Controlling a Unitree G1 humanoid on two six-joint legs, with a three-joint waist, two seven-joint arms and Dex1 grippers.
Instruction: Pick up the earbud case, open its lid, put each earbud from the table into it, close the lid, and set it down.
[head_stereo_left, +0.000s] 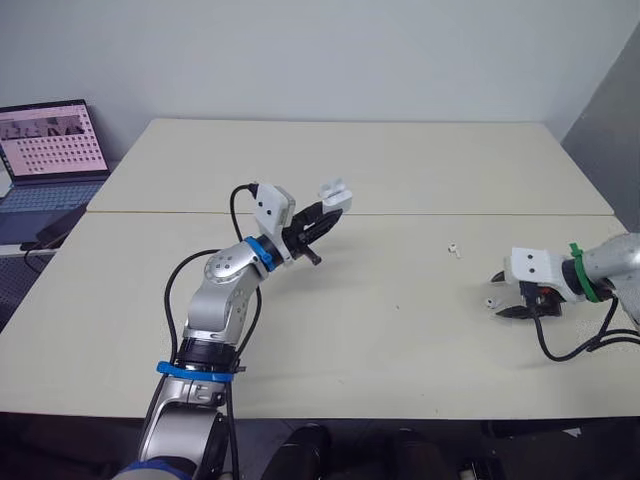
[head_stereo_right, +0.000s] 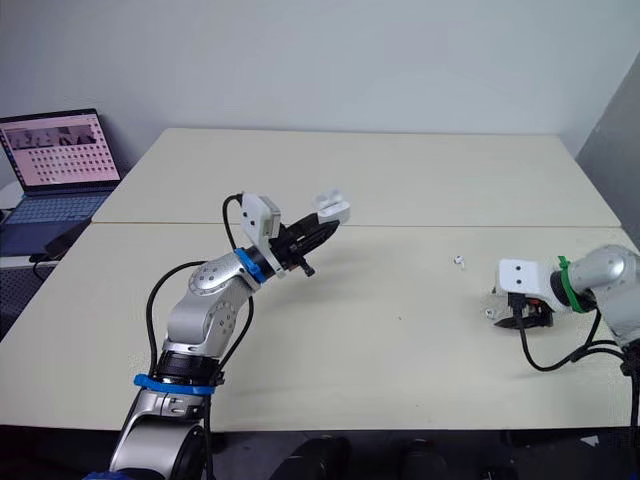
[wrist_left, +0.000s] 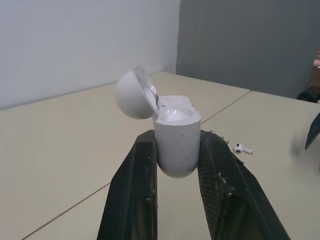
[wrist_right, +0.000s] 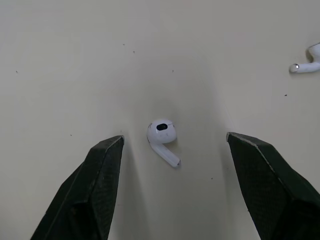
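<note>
Case (wrist_left: 176, 142) lifted off table (head_stereo_left: 400, 340), pinched by left gripper (head_stereo_left: 330, 216), lid (wrist_left: 132, 95) open, looks empty. Both buds on table, right of case: one (wrist_right: 161, 132) between spread right gripper (head_stereo_left: 503, 296) fingers, other (head_stereo_left: 455, 249) nearer case. Left to do: load both, close, set down

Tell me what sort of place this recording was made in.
Likely an office or lab test room: two plain beige tables pushed together before a bare pale wall, an open laptop beside them on the robot's left, and the left pincer holding an earbud case.
</note>
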